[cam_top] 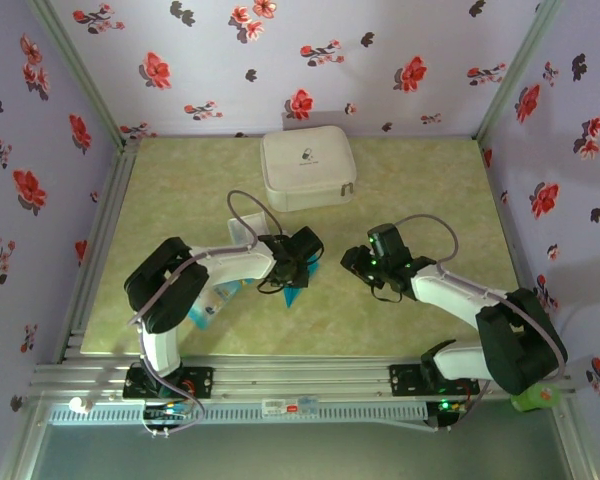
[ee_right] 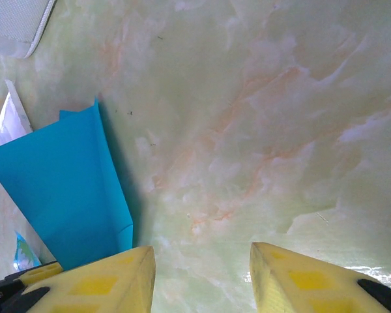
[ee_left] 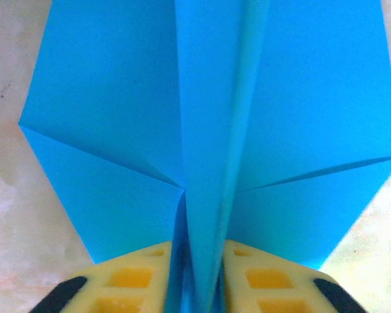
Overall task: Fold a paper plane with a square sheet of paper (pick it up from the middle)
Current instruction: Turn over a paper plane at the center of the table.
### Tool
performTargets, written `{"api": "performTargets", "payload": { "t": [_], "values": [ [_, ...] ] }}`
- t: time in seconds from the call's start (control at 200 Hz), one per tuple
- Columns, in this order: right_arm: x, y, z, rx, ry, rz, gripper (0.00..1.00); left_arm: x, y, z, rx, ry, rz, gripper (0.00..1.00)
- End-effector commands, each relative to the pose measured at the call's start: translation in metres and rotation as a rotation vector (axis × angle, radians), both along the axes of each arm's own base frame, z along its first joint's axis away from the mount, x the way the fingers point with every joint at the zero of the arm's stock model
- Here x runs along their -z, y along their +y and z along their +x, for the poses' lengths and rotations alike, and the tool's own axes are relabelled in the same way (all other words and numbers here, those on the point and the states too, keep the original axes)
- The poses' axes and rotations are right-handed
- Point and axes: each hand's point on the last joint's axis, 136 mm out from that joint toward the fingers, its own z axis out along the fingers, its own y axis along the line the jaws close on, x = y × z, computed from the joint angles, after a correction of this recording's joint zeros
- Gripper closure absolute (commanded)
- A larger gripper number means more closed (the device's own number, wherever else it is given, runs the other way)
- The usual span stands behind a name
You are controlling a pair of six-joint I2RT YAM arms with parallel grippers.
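Table [cam_top: 430,200], marbled green, carries your white case [cam_top: 307,168] at its far edge. The paper plane [ee_left: 117,98] lies mid-table, its raised centre fold between the close-set fingers [ee_left: 130,277] of your left gripper [ee_left: 199,255]; whether they pinch it, you cannot tell. Your right gripper [ee_right: 202,261] hangs parted just right of it.

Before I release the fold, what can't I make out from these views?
- Left wrist view: the blue paper's far end is cut off by the top edge.
- Same view: whether the left gripper clamps the centre fold or merely flanks it; the bottom edge cuts off the contact.
- Top view: the left arm covers most of the paper.
- Right wrist view: the left edge and a finger of the open right gripper cut off the paper.
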Motion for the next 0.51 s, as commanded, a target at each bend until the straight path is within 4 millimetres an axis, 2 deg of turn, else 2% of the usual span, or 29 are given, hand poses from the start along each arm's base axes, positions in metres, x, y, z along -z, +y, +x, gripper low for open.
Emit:
{"api": "performTargets", "payload": {
  "t": [0.0, 0.19, 0.31, 0.5],
  "values": [
    [-0.0083, -0.0019, 0.0016, 0.006, -0.024, 0.009, 0.57, 0.0202, 0.0137, -0.0057, -0.065, 0.031, 0.070, 0.71],
    [-0.0159, -0.0063, 0.0001, -0.010, -0.042, -0.022, 0.57, 0.0262, 0.0175, -0.0068, -0.150, 0.038, 0.069, 0.67],
    [-0.0162, -0.0080, -0.0028, -0.025, -0.040, -0.036, 0.57, 0.0225, 0.0202, -0.0052, -0.195, 0.015, 0.093, 0.66],
    [-0.0157, -0.0070, -0.0074, -0.047, -0.035, -0.027, 0.57, 0.0168, 0.0133, -0.0054, -0.230, -0.009, 0.104, 0.66]
  ]
}}
